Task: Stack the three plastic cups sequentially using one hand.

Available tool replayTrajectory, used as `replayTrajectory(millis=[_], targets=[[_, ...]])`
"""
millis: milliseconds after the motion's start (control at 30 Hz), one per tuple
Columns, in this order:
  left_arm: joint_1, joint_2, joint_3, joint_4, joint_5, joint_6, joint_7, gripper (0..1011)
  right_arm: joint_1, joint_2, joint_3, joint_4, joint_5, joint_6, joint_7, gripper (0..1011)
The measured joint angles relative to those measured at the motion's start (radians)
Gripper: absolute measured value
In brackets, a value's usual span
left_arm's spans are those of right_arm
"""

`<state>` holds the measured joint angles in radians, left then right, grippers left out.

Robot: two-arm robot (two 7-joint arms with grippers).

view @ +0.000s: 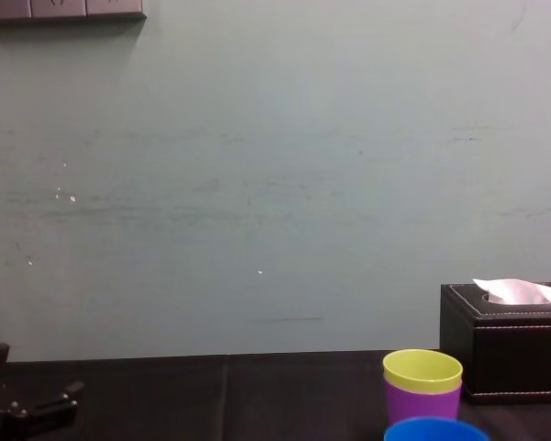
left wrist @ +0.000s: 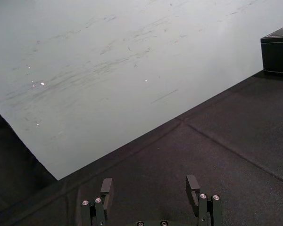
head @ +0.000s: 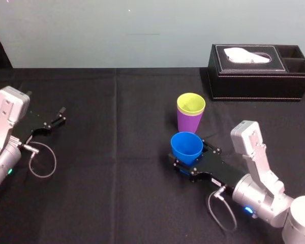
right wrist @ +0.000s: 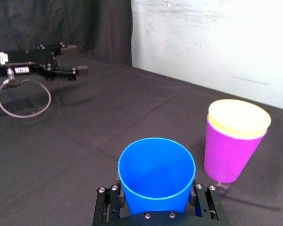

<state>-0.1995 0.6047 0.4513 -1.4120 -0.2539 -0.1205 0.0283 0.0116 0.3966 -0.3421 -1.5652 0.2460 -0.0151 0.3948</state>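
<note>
The blue cup [head: 186,146] [right wrist: 156,172] stands upright on the black table between the fingers of my right gripper [head: 191,155], which press on both its sides about halfway up. Just beyond it, the yellow-green cup [head: 191,103] [right wrist: 239,117] sits nested inside the purple cup [head: 189,122] [right wrist: 228,155], both upright and apart from the blue one. In the chest view the nested pair [view: 422,386] rises behind the blue rim [view: 436,429]. My left gripper [head: 58,119] [left wrist: 151,188] rests open and empty at the far left of the table.
A black tissue box [head: 259,71] [view: 510,358] stands at the back right, close behind the nested cups. A pale wall runs along the table's far edge. Black cloth [head: 117,152] covers the table between the two arms.
</note>
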Motion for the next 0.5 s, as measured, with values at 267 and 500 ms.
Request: replayTrajectory(millis=[267, 500], targets=[[0.000, 0.000, 0.000, 0.000, 0.000, 0.000, 0.000, 1011, 0.012, 0.028, 0.030, -0.100, 0.034, 0.072, 0.001, 726], [0.000, 0.000, 0.000, 0.000, 0.000, 0.000, 0.000, 1011, 0.072, 0.042, 0.053, -0.163, 0.086, 0.133, 0.008, 726]])
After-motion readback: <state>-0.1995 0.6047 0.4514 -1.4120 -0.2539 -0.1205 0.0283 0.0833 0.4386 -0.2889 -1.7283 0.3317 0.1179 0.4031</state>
